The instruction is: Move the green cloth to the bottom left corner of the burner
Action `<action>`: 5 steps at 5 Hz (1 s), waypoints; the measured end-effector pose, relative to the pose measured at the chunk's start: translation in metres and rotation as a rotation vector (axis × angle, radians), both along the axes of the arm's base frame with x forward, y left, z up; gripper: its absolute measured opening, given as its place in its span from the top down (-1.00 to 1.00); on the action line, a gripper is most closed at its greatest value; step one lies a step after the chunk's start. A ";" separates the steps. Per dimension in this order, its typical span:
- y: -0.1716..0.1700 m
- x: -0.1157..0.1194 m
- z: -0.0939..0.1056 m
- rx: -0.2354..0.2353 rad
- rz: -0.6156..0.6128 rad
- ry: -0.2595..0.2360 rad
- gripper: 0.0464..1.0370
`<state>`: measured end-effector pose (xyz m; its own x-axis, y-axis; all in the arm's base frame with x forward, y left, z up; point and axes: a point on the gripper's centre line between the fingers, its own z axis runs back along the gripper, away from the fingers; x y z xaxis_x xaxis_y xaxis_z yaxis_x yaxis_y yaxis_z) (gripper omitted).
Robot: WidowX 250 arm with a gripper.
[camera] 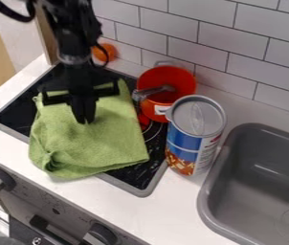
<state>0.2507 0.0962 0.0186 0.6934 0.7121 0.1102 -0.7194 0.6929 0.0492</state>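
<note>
The green cloth [86, 143] lies rumpled across the middle of the burner [18, 113], its lower edge spilling over the front rim onto the worktop [176, 210]; the hand [85, 120] is right over the cloth's upper part, so most of the fabric spreads below it and toward the view's right, with no clear long axis; whether it is pinching any fold, I cannot tell; the bottom left corner seems to lie leftward of both, so the coming drag should probably go that way
</note>
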 end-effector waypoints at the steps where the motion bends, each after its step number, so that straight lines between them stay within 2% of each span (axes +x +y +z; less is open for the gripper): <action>1: 0.004 -0.002 -0.006 -0.006 0.016 -0.017 0.99; 2: 0.009 -0.003 -0.009 -0.014 -0.024 -0.016 0.99; 4: 0.032 -0.003 -0.012 0.082 -0.273 -0.045 0.99; 5: 0.048 -0.004 -0.013 0.146 -0.378 -0.028 0.99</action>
